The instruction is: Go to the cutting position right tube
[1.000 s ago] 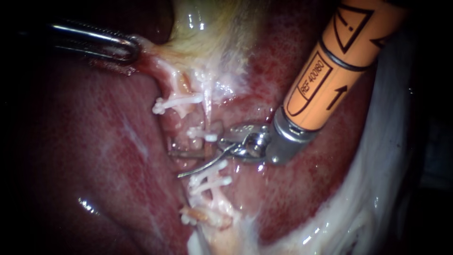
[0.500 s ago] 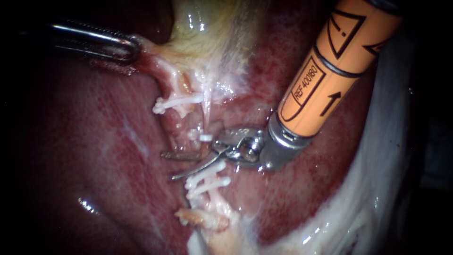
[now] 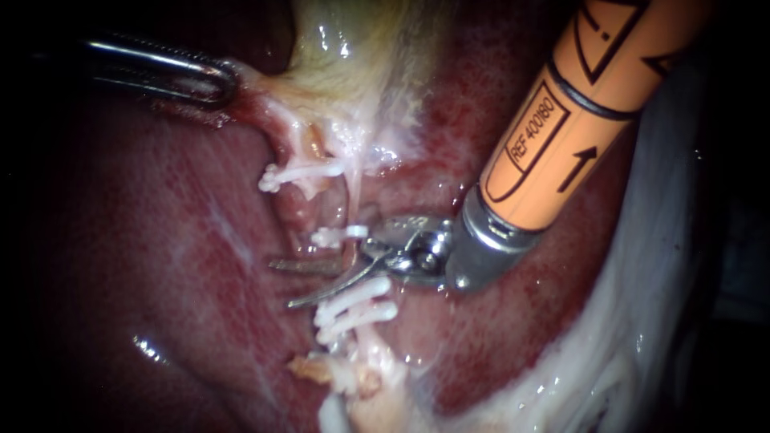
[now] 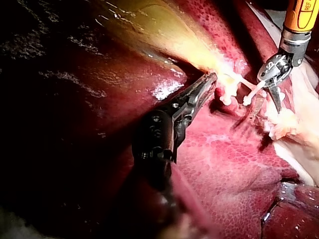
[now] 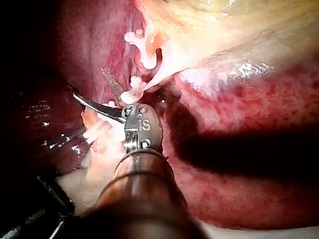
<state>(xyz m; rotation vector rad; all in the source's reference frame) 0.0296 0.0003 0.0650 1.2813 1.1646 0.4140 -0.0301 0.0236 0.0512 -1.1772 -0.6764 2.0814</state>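
**Endoscope view.** The main danger, as I judged it, was a badly placed bite. The right instrument point(image 3: 282, 284) had its blades spread, and the pair of clips point(image 3: 353, 309) lay just beside the near blade. A small slip nearer could have set metal on a clip, and the far blade's tip could have scraped the liver point(image 3: 160, 265) behind it. The right tube point(image 3: 350, 210), a thin pale strand running down from the gallbladder point(image 3: 353, 64), crossed the gap between the blades close to their pivot. It lay there between the single clip point(image 3: 337, 236) on the far side and the pair on the near side. Whether either blade touched it could not be told. At far left, the left instrument point(image 3: 227, 82) was clamped on the gallbladder's neck.

**Left wrist view.** The left instrument point(image 4: 208, 82) pinched pale tissue at the gallbladder's point(image 4: 149, 25) narrow end. Too hard a pull there might have torn it, and a lost hold would probably have slackened the tube. The right instrument point(image 4: 265, 105) stood ahead and to one side, its blades apart astride the clipped strand.

**Right wrist view.** The right instrument's point(image 5: 91, 83) blades were parted. The right tube point(image 5: 157, 77) ran into their crotch just ahead of the pivot, with the single clip point(image 5: 130, 95) right against it. A clip that close might have been caught.
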